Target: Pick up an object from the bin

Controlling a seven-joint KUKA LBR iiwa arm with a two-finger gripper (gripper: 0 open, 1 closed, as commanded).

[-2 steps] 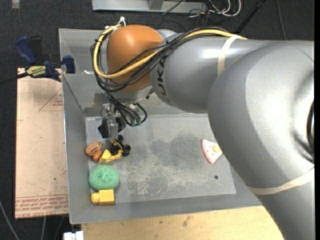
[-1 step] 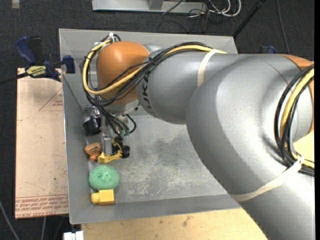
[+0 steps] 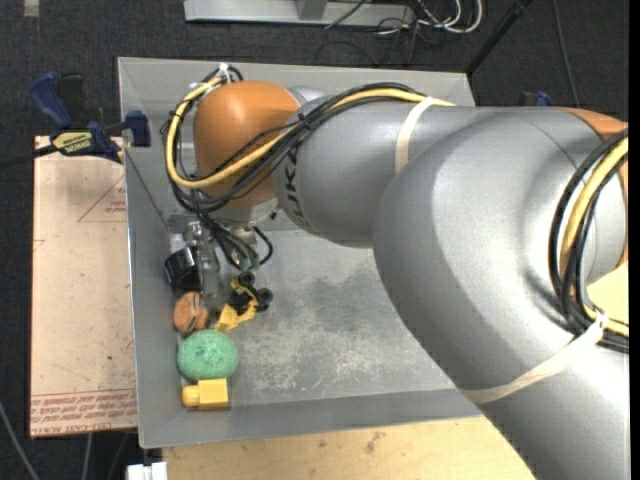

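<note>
My gripper (image 3: 207, 258) hangs below the orange wrist cover, low over the left side of the bin. Its tip reaches down among a small cluster of things. A brown rounded thing (image 3: 187, 314) lies just below it, and a yellow and black toy-like piece (image 3: 241, 304) lies to its right. A small black object (image 3: 179, 268) sits against the gripper's left side. Whether anything is between the jaws is hidden.
A green fuzzy ball (image 3: 208, 356) lies nearer the bin's front left, with a yellow block (image 3: 205, 395) just in front of it. The bulky grey arm covers the right and back of the bin.
</note>
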